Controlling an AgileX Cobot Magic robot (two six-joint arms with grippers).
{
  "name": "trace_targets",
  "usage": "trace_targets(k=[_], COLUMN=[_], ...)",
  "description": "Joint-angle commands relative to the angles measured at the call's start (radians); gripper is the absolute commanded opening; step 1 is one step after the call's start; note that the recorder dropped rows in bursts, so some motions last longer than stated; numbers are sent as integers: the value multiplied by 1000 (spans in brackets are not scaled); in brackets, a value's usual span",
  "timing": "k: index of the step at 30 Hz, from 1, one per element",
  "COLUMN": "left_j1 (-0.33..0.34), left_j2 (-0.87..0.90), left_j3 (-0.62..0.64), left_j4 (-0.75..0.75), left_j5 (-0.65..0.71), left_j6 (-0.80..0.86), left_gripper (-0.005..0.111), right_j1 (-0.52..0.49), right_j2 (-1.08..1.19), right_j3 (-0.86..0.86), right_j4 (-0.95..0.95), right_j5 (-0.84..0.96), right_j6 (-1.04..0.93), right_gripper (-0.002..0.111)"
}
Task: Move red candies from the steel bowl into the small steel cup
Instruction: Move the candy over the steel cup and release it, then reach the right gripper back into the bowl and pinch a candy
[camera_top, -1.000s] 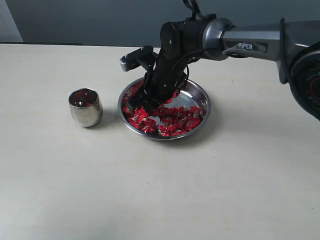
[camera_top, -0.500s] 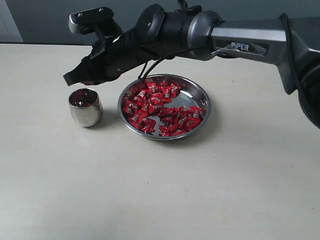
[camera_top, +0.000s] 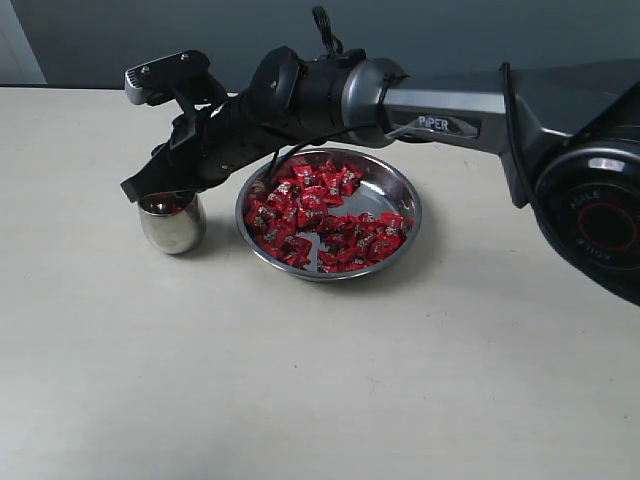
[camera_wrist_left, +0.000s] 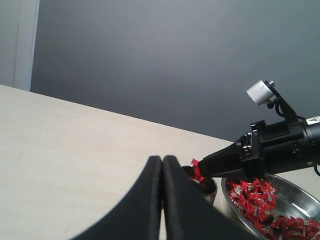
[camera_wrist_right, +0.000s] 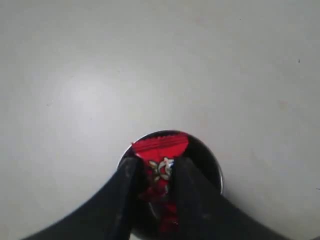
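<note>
One square red foil-wrapped candy (camera_wrist_right: 160, 149): pinched between the jaws of right gripper (camera_wrist_right: 154, 167), directly over the mouth of small rounded steel cup (camera_top: 172, 222). Carried there from wide shallow steel bowl (camera_top: 405, 200) within the last second; release judged the next step. Remaining red candies (camera_top: 320, 215): heaped in the bowl, just beside the cup. Idle: left gripper (camera_wrist_left: 162, 162), closed, empty.

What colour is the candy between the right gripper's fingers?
Red candy, with a small white-and-dark mark; the right wrist view shows it best.
</note>
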Motion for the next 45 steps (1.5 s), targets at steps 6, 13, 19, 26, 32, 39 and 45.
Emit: trace_targets(k=[6,13,19,26,32,39,45], left_j1=[1,1,1,1,1,1,1], left_j2=[-5,-5,-5,-5,-5,-5,-5], left_j3=[4,4,4,4,4,4,4], left_j4=[-10,-10,-10,-10,-10,-10,-10], left_j5=[-4,-4,-4,-4,-4,-4,-4], left_j6=[-1,-1,-1,-1,-1,-1,-1], left_gripper=[0,0,0,0,0,0,0], right_j1=[-1,-49,-123,-146,-146,-146,-146], right_j2=[-6,-52,-58,-16,15,52,67], right_j3=[-8,-8,-8,-8,-8,-8,-8], right_j4=[-29,-282,-564,-669,-671,-683,-686], right_j5=[20,56,240,368,365,359,344], right_j6=[-6,220,469,494,494,496,496], right_gripper=[43,43,41,41,41,41,41])
